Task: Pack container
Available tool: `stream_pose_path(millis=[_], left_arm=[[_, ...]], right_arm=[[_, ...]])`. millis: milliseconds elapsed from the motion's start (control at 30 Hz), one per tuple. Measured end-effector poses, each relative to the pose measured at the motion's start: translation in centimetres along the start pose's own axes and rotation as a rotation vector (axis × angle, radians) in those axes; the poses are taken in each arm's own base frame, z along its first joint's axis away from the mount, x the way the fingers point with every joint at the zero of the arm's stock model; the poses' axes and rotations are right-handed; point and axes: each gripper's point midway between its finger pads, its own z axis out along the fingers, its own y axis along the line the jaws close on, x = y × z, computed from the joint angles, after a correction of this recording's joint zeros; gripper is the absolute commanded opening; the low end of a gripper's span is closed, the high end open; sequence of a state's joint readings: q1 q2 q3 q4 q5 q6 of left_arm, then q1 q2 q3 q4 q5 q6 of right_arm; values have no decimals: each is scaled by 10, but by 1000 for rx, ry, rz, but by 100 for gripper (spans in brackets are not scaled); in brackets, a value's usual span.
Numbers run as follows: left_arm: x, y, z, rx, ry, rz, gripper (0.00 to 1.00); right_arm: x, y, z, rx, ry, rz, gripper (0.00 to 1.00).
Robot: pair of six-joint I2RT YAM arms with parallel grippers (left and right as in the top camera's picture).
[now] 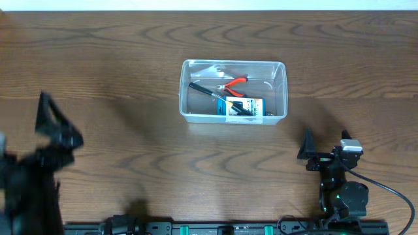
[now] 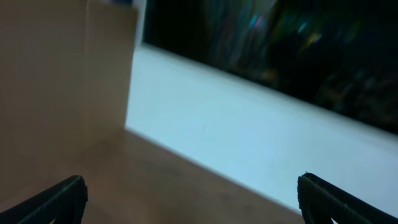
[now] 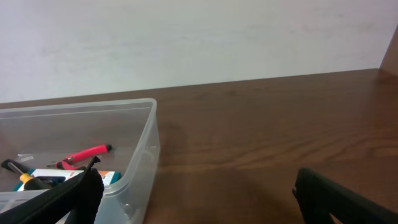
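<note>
The container (image 1: 202,118) stands in the middle of the table (image 1: 117,59), somewhat nearer to the far edge, with open wood on all four sides. Inside it lie red-handled pliers (image 1: 236,83), a black tool (image 1: 206,90) and a blue packet (image 1: 247,106). The right gripper (image 3: 198,198) is near the front edge, apart from the container's right corner, with its fingers spread wide and holding nothing. The left gripper (image 2: 193,196) is well apart at the left side, also spread and holding nothing.

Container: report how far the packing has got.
Done: red-handled pliers, a black-handled tool and a blue-and-white packet lie inside the clear plastic rectangular tub. In hand: nothing; left fingers and right fingers are open, empty, away from it. Left: no unpacked item shows.
</note>
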State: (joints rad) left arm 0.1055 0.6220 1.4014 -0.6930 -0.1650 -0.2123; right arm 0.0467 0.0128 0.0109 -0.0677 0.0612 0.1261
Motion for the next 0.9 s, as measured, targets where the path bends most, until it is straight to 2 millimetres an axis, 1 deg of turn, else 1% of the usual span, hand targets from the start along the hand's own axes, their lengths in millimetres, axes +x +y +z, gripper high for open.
stream_pose_path(millis=[67,133,300,433,500,600,667,767,900], left_arm=[[-5,-3,-16,37,-28,-9,98],[-5,-4,-29,67,-37,-14,98],[1,1,-55,108,-36,-18,98],[11,10,-76,112,-27,-16,98],[20,14,-81,111,-22,-14,98],[39,19,-80,105,0,-15,98],[58,23,-74,95,33,-25,98],[90,27,-60,81,79,-49,98],[128,29,-35,72,99,-108,98]], right_arm=[[0,0,0,0,0,0,99],[0,0,0,0,0,0,99],[0,0,0,0,-1,0,99],[0,0,0,1,0,0,99],[0,0,0,1,0,0,99],[0,0,0,2,-1,0,99],[0,0,0,3,-1,0,99],[0,0,0,3,0,0,99],[0,-1,0,3,-1,0,99]])
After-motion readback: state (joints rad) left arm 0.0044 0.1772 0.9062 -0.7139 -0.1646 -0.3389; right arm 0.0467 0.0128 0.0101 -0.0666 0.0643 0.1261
